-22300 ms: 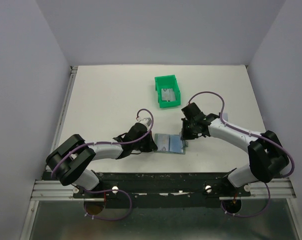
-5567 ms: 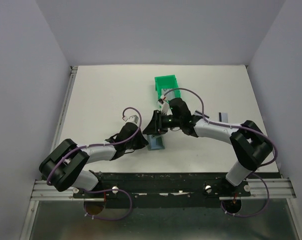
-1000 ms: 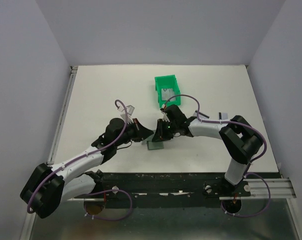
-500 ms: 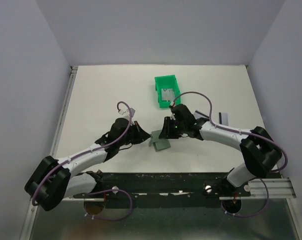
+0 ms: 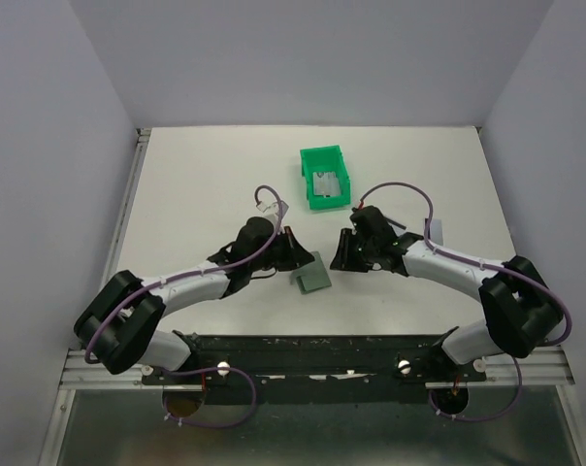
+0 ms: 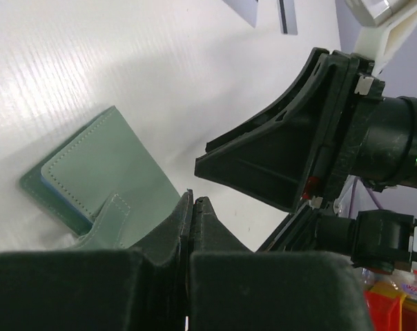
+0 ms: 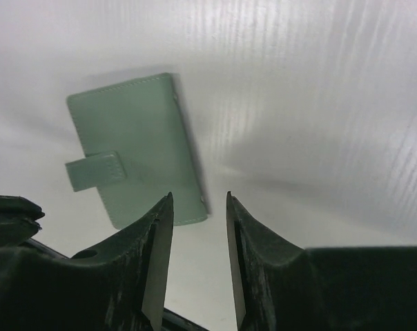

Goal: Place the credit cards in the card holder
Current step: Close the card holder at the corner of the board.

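Observation:
The card holder (image 5: 310, 278) lies folded shut on the white table, its strap tab across the cover (image 7: 136, 148). My left gripper (image 5: 295, 252) is shut and empty just left of it; in the left wrist view its tips (image 6: 193, 201) sit beside the holder's (image 6: 101, 183) edge. My right gripper (image 5: 340, 254) stands open just right of the holder, with the holder's near corner showing between its fingers (image 7: 199, 200). One credit card (image 5: 324, 182) lies in the green bin (image 5: 310, 158). Another credit card (image 5: 434, 230) lies on the table at the right, also seen far off (image 6: 246, 8).
The green bin stands behind the two grippers, near the table's middle. The right arm's wrist (image 6: 312, 152) fills the space straight ahead of the left gripper. Grey walls close in the table on three sides.
The right gripper opened and drew back to the right, off the card holder. The holder folded over and now lies shut. The left gripper shifted right, staying shut.

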Tool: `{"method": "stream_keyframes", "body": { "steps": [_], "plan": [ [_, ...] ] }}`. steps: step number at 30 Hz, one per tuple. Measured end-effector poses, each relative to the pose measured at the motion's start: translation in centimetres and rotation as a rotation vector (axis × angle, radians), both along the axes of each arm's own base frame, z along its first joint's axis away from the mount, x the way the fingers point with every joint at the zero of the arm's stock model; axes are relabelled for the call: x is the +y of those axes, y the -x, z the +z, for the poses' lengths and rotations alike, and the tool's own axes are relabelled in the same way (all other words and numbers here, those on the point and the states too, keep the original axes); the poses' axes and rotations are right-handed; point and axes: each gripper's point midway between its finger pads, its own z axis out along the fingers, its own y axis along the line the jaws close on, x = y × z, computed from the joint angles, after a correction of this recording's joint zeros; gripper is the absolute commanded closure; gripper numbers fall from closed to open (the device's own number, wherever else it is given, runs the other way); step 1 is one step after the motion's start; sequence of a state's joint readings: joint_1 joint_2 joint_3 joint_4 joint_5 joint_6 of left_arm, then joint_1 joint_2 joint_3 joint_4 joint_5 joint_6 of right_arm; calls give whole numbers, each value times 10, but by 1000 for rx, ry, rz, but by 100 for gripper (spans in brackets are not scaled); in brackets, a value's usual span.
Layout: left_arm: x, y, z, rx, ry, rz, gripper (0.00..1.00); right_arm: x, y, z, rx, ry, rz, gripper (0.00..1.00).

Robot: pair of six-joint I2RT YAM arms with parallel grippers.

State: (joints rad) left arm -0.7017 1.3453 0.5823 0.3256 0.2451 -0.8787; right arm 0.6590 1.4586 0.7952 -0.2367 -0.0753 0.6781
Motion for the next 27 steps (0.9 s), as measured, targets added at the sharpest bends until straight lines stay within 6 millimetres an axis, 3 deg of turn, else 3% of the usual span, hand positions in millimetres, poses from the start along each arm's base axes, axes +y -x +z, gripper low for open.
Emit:
{"method": "stream_keyframes", "body": {
  "steps": [5,13,27],
  "plan": [
    [-6,8,-25,55,-41,-34,100,-10,3,-10,24,13,7,52],
    [32,53,-95,202,-147,-21,100,-6,0,-17,50,-49,75,52],
    [21,41,-96,162,-84,-2,100,18,5,-34,104,-146,195,52]
  ]
}}
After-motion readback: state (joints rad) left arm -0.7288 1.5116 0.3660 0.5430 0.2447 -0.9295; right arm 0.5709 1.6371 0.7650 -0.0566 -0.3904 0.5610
